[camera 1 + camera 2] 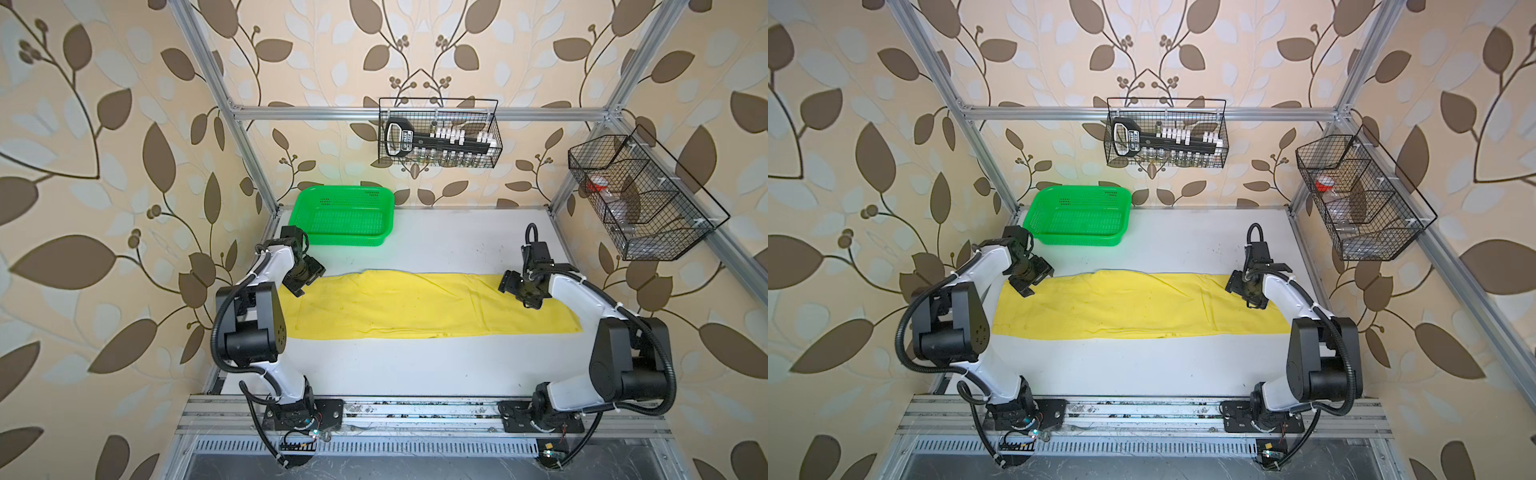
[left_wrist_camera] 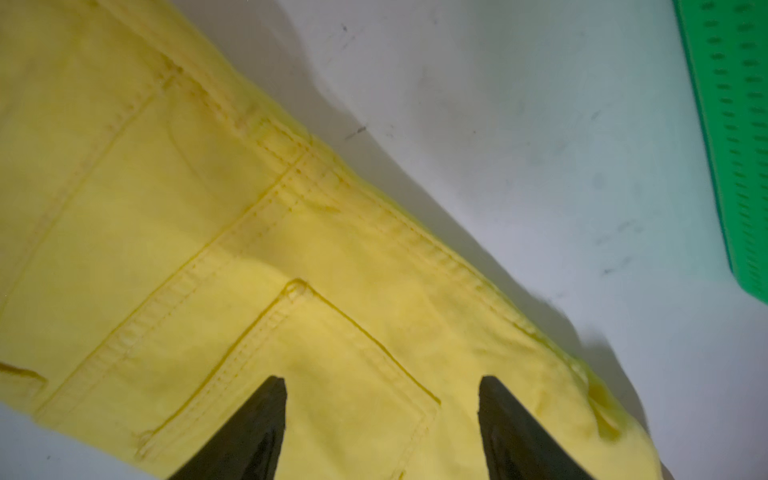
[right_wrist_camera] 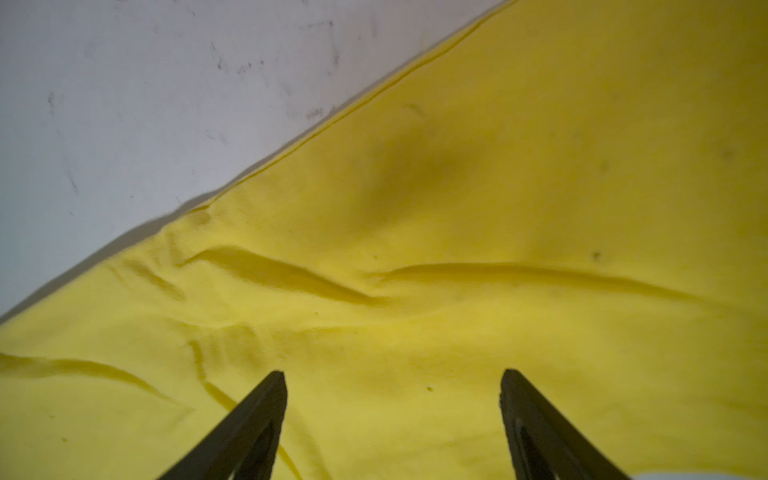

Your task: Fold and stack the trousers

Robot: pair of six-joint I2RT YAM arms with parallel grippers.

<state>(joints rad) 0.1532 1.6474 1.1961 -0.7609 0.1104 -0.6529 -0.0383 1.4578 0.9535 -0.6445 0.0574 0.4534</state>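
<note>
The trousers (image 1: 415,305) lie flat on the white table (image 1: 415,365) as one long yellow band, from the 9 o'clock side to the 3 o'clock side, across the middle of the table. The end with the waistband and a sewn pocket is at 9 o'clock. Some shallow creases are toward the 3 o'clock end. The left gripper (image 2: 382,386) is over the waist end, with its jaws spread wide and only flat fabric showing between the tips. The right gripper (image 3: 392,374) is over the band toward 3 o'clock, near its 12 o'clock edge. Its jaws are also spread wide and pinch nothing. Whether the tips touch the fabric, I cannot tell. A green basket (image 1: 345,216) stands at about 11 o'clock, apart from the trousers.
</note>
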